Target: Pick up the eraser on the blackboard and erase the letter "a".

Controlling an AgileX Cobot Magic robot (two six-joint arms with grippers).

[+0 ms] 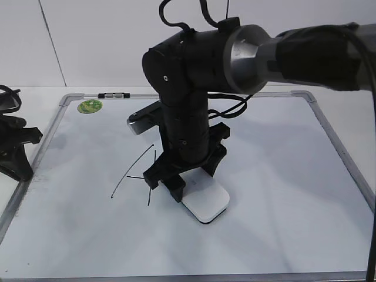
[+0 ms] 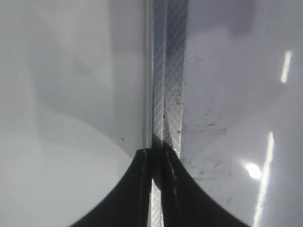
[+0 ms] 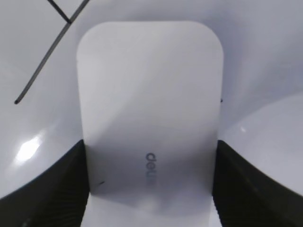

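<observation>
Eraser [image 3: 149,118]: between right pincer [image 3: 149,189] fingers, long axis toward 12 o'clock in wrist view; pincer astride it, grip uncertain. Marker strokes [image 1: 132,170]: at 9 o'clock, near. Left pincer [image 2: 154,189]: closed, empty, over blackboard [image 1: 282,176] frame.

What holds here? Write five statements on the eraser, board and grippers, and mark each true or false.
1. The right gripper has a finger on each side of the eraser. True.
2. The eraser's top is black. False: it is white.
3. The left gripper holds the eraser. False: it is shut on nothing, above the board's frame.
4. Black strokes show on the board. True.
5. The green sticker sits at the board's near right corner. False: far left corner.
</observation>
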